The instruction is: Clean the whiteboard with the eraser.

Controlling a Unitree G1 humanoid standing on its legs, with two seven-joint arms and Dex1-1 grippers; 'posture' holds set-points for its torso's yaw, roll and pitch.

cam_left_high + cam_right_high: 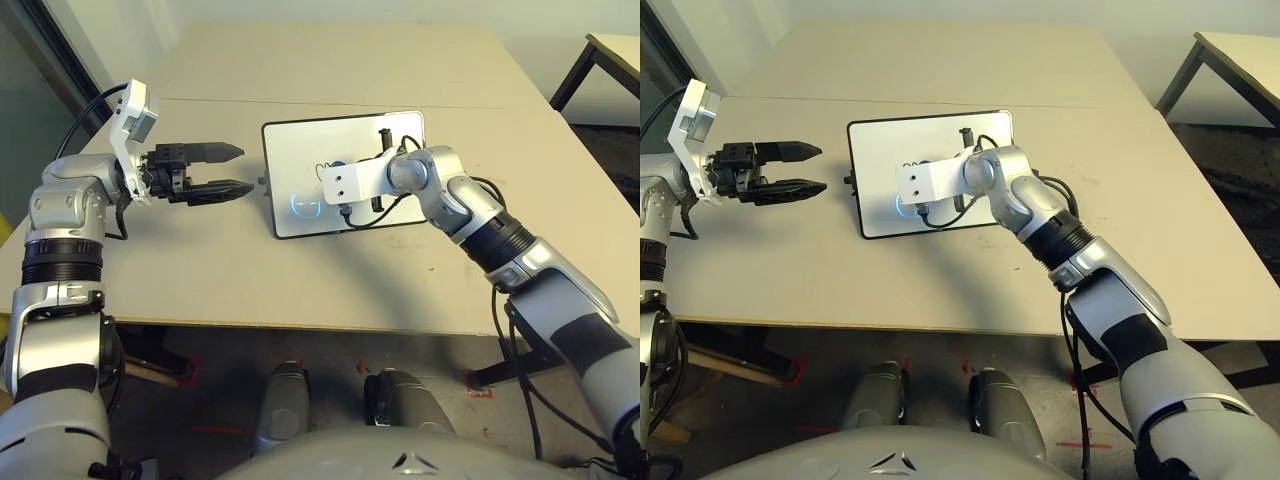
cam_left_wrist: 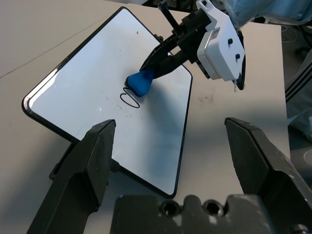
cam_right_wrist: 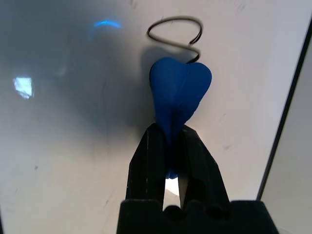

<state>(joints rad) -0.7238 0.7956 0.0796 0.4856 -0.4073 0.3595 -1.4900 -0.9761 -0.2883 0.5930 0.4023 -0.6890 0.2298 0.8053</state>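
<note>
We see the right gripper (image 3: 168,141) reaching forward-left over the whiteboard (image 1: 300,150) mid-table, pinching the eraser (image 3: 179,92) against a black scribble (image 3: 175,31). Left gripper (image 1: 225,170) hovers level left of the board, fingers spread. No readable writing.

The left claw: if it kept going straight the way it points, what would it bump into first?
Probably the near edge of the glossy white rectangular whiteboard with the thin black rim, lying ahead of the open left claw. It may pass just above; depth is unclear.
</note>
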